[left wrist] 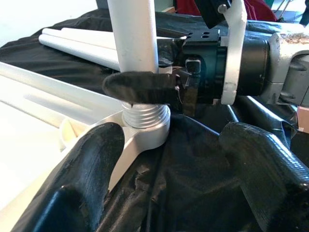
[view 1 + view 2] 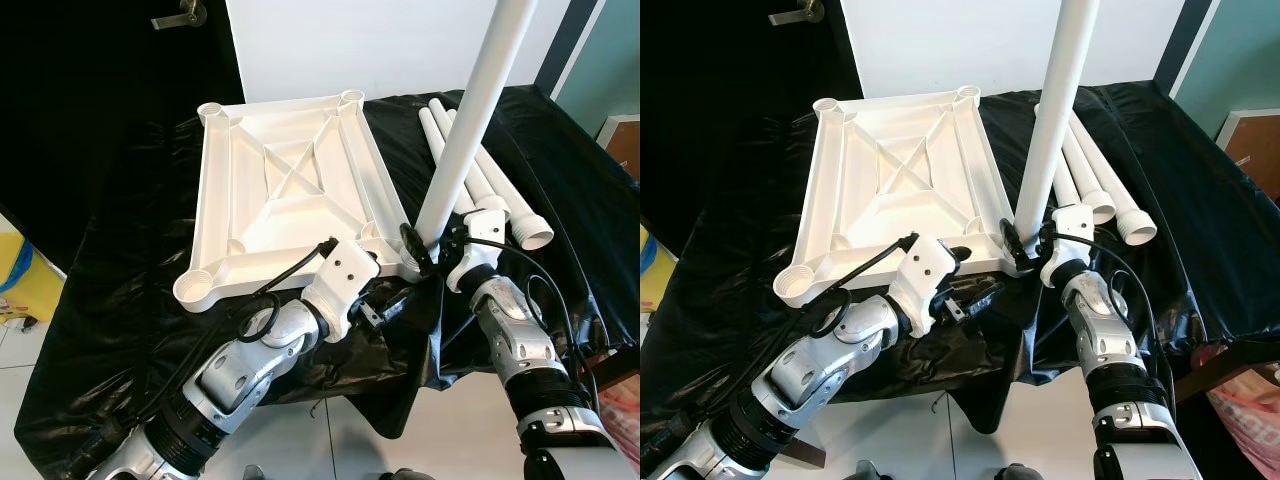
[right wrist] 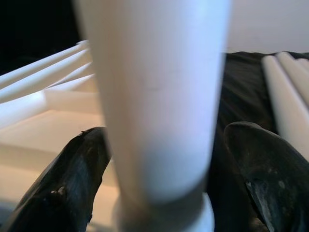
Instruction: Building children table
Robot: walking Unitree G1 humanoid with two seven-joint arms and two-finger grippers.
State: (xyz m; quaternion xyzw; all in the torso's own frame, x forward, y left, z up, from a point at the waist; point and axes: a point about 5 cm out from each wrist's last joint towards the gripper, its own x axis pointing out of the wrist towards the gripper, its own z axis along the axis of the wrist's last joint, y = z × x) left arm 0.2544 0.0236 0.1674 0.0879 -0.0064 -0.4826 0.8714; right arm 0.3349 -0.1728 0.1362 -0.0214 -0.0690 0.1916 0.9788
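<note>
A white tabletop [image 2: 280, 190] lies upside down on the black-draped table. One white table leg [image 2: 470, 120] stands upright in its near right corner socket [image 1: 145, 135], and the threaded end [image 1: 145, 116] still shows above the socket. My right gripper [image 2: 420, 245] is shut on this leg just above the threads, with one black finger [image 1: 137, 87] wrapped across it. My left gripper [image 2: 395, 300] is open at the tabletop's near edge, low beside the same corner, with nothing between its fingers [image 1: 91, 169].
Three loose white legs [image 2: 490, 170] lie side by side on the black cloth [image 2: 120, 300] to the right of the tabletop. The other corner sockets [image 2: 195, 285] hold nothing. The table's near edge is just beneath both arms.
</note>
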